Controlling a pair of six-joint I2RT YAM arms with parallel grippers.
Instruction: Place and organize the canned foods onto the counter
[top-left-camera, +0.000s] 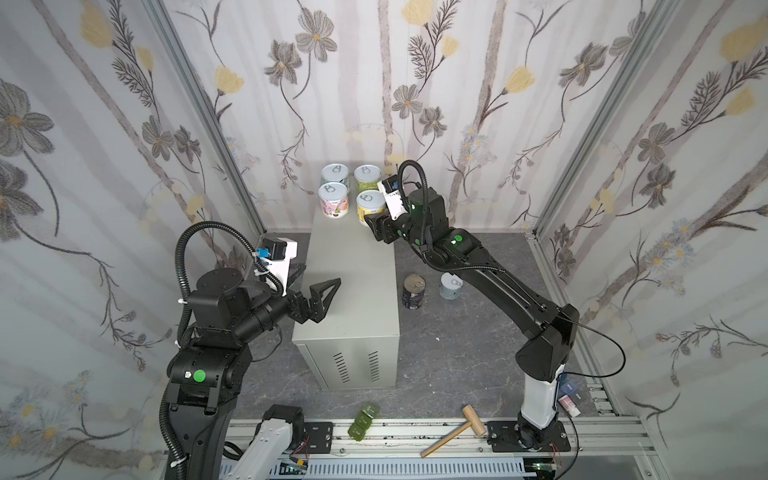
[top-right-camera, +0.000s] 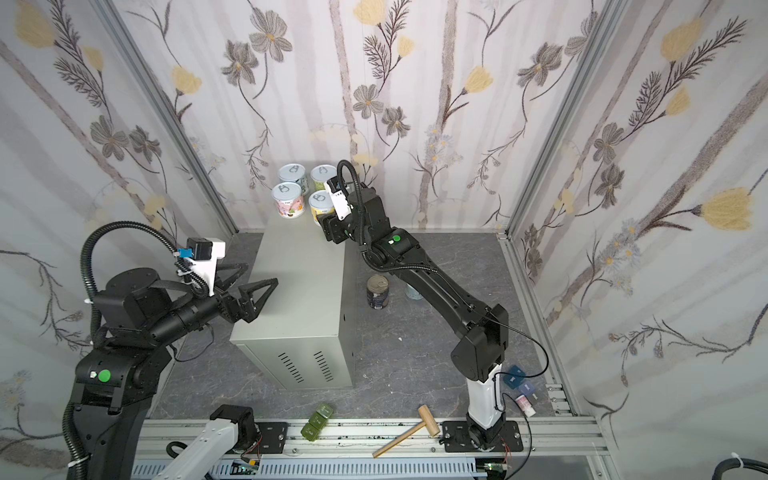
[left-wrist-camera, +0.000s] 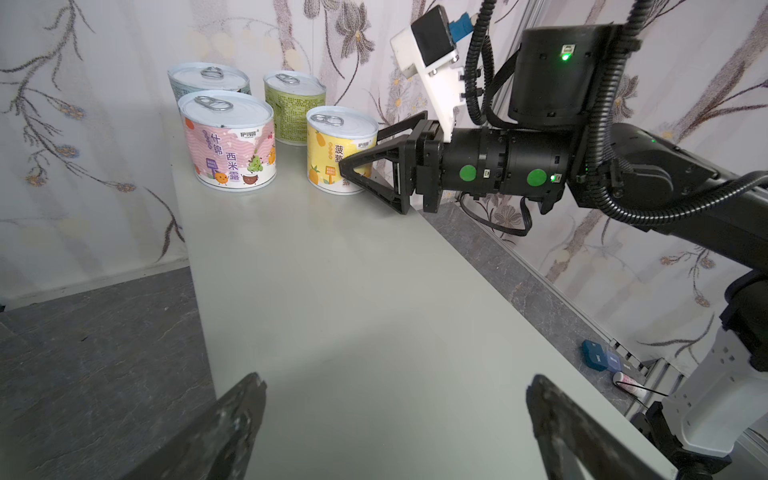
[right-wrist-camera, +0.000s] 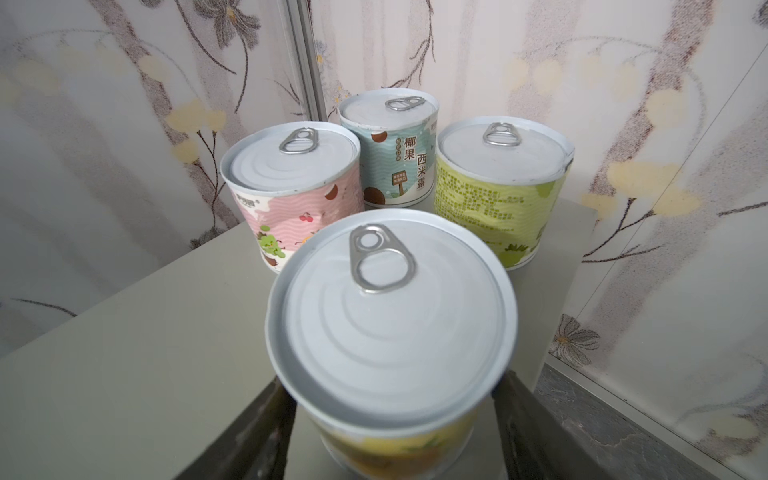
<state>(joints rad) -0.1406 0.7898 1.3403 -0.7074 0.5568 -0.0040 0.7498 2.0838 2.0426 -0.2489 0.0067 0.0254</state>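
Four short canned foods stand in a square at the far end of the counter (top-left-camera: 353, 299): teal (top-left-camera: 334, 174), green (top-left-camera: 367, 176), pink (top-left-camera: 333, 200) and yellow (top-left-camera: 369, 203). My right gripper (top-left-camera: 371, 218) straddles the yellow can (right-wrist-camera: 390, 316), one finger on each side. The lid hides where the fingers meet the can. On the floor to the right of the counter stand a taller navy can (top-left-camera: 414, 292) and a short pale can (top-left-camera: 451, 286), part hidden by my right arm. My left gripper (top-left-camera: 322, 274) hangs wide open over the counter's near left part, with nothing in it (left-wrist-camera: 397, 379).
Green blocks (top-left-camera: 362, 422) and a wooden mallet (top-left-camera: 453, 430) lie on the front rail. Small blue boxes (top-left-camera: 567, 390) sit by the right arm's base. Patterned walls close in on three sides, and dark marbled floor (top-left-camera: 457, 353) surrounds the counter.
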